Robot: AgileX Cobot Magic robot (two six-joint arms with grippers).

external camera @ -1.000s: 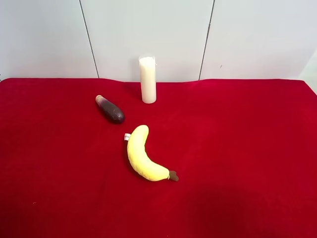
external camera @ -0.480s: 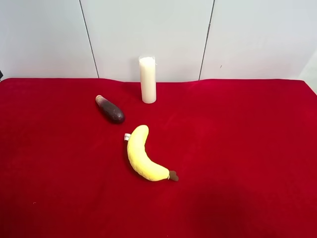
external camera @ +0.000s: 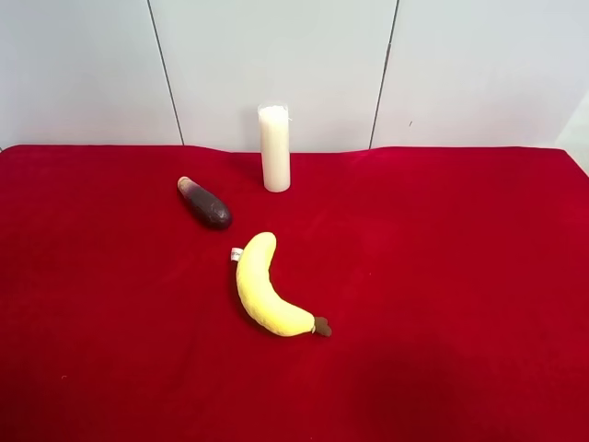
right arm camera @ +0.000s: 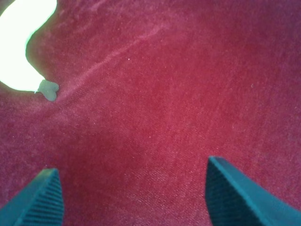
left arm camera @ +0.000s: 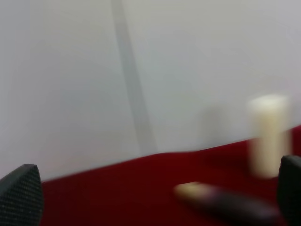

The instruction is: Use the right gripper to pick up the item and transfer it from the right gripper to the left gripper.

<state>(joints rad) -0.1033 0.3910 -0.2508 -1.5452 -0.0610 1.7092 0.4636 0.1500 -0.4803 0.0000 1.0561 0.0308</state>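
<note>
Black ribbed jaw tips of the right gripper (right arm camera: pixel 134 197) stand a little apart, nothing between them, only red velvet cloth (right arm camera: pixel 178 108) under them. Pads show fine cross-ridges. Toy eggplant isn't in the right wrist view; the plush banana (right arm camera: pixel 21 44) is, overexposed to near white, its dull stub end resting on the cloth, well away from the jaws.

Left gripper (left arm camera: pixel 155 197): dark textured fingertips (left arm camera: pixel 21 197) at the two edges of the frame, spread wide, holding nothing. Left wrist view is blurred. The eggplant (left arm camera: pixel 225 205) lies on the cloth ahead of that gripper, between the lines of the two tips but clear of both, pale stem end toward the gap's middle, dark body running off toward one tip. White pillar candle (left arm camera: pixel 268 136) stands upright beyond it, against a pale grey wall panel (left arm camera: pixel 94 70) with a seam.

Exterior high view shows neither arm. Eggplant (external camera: pixel 204 203) lies flat on the red cloth (external camera: pixel 442 276), elongated, glossy dark purple-black, lighter stem end pointing to the back-left corner. Candle (external camera: pixel 274 147), a smooth matte cylinder, stands near it toward the rear, not touching. Banana (external camera: pixel 266 287), curved yellow fabric with a brown tip and a small white tag, lies nearer the camera, close to the eggplant but apart.
</note>
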